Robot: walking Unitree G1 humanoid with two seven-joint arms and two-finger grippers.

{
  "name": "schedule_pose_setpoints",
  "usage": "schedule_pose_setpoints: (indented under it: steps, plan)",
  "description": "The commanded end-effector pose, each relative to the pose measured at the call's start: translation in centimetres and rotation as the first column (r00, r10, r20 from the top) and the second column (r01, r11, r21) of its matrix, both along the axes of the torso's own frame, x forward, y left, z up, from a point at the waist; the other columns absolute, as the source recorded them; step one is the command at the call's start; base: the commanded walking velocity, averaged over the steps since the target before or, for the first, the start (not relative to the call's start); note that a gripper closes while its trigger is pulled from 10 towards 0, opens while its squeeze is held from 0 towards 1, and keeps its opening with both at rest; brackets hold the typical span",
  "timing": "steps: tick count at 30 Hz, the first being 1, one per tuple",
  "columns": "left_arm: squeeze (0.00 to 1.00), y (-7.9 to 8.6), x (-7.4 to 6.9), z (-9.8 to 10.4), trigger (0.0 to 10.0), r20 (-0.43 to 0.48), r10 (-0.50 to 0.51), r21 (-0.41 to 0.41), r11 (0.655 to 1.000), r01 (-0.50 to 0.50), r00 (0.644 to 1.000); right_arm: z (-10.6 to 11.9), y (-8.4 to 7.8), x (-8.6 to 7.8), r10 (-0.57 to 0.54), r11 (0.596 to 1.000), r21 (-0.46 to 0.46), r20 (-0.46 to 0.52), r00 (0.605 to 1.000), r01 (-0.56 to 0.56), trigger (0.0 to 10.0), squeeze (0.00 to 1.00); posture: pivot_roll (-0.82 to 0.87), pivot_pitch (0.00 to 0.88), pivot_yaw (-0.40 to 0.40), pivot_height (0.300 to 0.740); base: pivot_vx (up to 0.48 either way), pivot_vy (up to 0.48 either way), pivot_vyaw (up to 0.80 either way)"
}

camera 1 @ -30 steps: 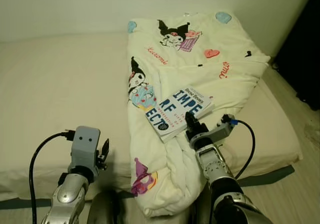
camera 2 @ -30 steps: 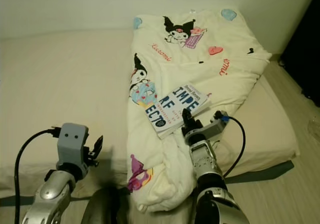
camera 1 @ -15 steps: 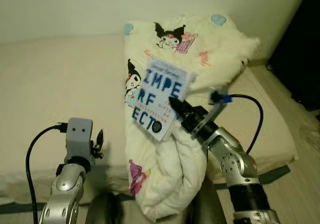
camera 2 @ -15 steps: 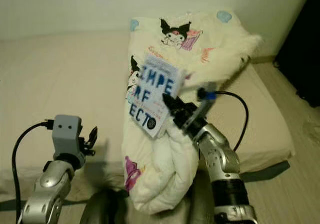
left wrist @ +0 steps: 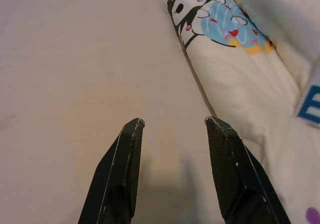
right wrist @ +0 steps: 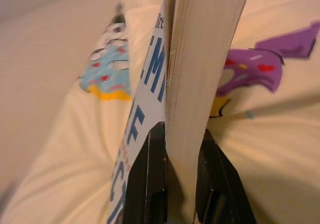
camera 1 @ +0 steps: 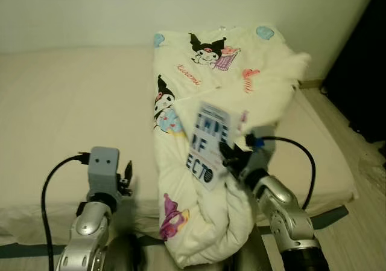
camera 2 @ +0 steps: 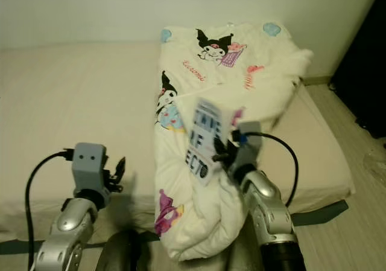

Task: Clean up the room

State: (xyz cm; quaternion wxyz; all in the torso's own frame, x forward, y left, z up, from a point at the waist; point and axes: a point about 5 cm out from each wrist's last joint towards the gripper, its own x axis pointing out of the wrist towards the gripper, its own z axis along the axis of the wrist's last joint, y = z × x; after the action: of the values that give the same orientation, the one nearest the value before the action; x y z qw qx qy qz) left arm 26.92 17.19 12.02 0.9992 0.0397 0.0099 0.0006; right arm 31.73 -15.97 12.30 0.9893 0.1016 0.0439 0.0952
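My right gripper (camera 1: 228,162) is shut on a white paperback book (camera 1: 208,144) with big blue and black letters, held upright in the air above the cream cartoon-print duvet (camera 1: 235,84). In the right wrist view the book's page edge (right wrist: 202,59) stands clamped between the two black fingers (right wrist: 150,184). A fold of the duvet bulges under that arm. My left gripper (left wrist: 172,129) is open and empty, low over the bare beige mattress (camera 1: 66,102) left of the duvet (left wrist: 235,69).
The mattress lies on the floor against a pale wall (camera 1: 120,11). Wood floor (camera 1: 362,223) runs along its right side, with a dark opening (camera 1: 362,72) at the far right. Cables trail from both wrists.
The book has come up off the duvet and swung upright. The lifted duvet is still bunched up. The left arm has barely moved.
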Motion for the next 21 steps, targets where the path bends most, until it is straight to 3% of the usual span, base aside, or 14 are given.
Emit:
schedule_pose_setpoints:
  steps: [1, 3, 4, 5, 11, 12, 18, 20, 21]
  plan:
    - [0.00, -0.1, -0.4, -0.9, 10.0, -0.032, -0.011, 0.014, 1.000, 0.011, 0.999, -0.9, -1.7, -0.2, -0.133, 0.990, 0.031, -0.029, 0.991, 0.134, 10.0, 0.00, -0.06, 0.154, 0.023, 0.558, 0.000, 0.000, 0.00]
    - [0.00, -0.5, -0.5, -1.0, 10.0, -0.041, -0.037, 0.020, 0.999, 0.038, 0.998, -2.8, -5.0, -0.5, -0.407, 0.878, 0.213, -0.135, 0.903, 0.428, 10.0, 0.00, -0.05, 0.170, 0.046, 0.558, 0.000, 0.000, 0.00]
    - [0.00, -0.7, -0.5, -1.0, 10.0, -0.045, -0.047, 0.024, 0.999, 0.048, 0.998, -3.4, -5.8, -0.6, -0.471, 0.819, 0.274, -0.179, 0.863, 0.504, 10.0, 0.00, -0.05, 0.170, 0.046, 0.558, 0.000, 0.000, 0.00]
    - [0.00, -0.7, -0.5, -1.1, 10.0, -0.046, -0.052, 0.025, 0.998, 0.053, 0.998, -3.7, -6.1, -0.5, -0.494, 0.790, 0.303, -0.200, 0.846, 0.533, 10.0, 0.00, -0.05, 0.170, 0.046, 0.558, 0.000, 0.000, 0.00]
    - [0.00, -0.8, -0.5, -1.1, 10.0, -0.050, -0.063, 0.037, 0.997, 0.065, 0.997, -3.6, -5.8, 0.1, -0.489, 0.771, 0.358, -0.197, 0.850, 0.527, 10.0, 0.00, -0.04, 0.178, 0.062, 0.558, 0.000, 0.000, 0.00]
    - [0.00, -0.7, -0.4, -1.0, 10.0, -0.051, -0.067, 0.047, 0.997, 0.069, 0.996, -3.7, -5.1, 0.6, -0.477, 0.760, 0.390, -0.208, 0.854, 0.520, 10.0, 0.00, -0.04, 0.178, 0.062, 0.558, 0.000, 0.000, 0.00]
    - [0.00, -0.3, -0.4, -0.9, 10.0, -0.048, -0.060, 0.057, 0.996, 0.062, 0.997, -4.2, -4.4, 0.9, -0.454, 0.772, 0.382, -0.228, 0.861, 0.508, 10.0, 0.00, -0.02, 0.178, 0.067, 0.558, 0.000, 0.000, 0.00]
    - [0.00, -0.1, -0.4, -0.9, 10.0, -0.047, -0.051, 0.062, 0.997, 0.054, 0.998, -4.0, -4.1, 1.2, -0.443, 0.778, 0.388, -0.218, 0.869, 0.494, 10.0, 0.04, -0.02, 0.176, 0.064, 0.558, 0.000, 0.000, 0.00]
    - [0.00, 0.1, -0.5, -0.9, 10.0, -0.047, -0.045, 0.066, 0.997, 0.048, 0.998, -3.8, -3.9, 1.4, -0.437, 0.781, 0.394, -0.210, 0.875, 0.484, 10.0, 0.24, -0.02, 0.176, 0.064, 0.558, 0.000, 0.000, 0.00]
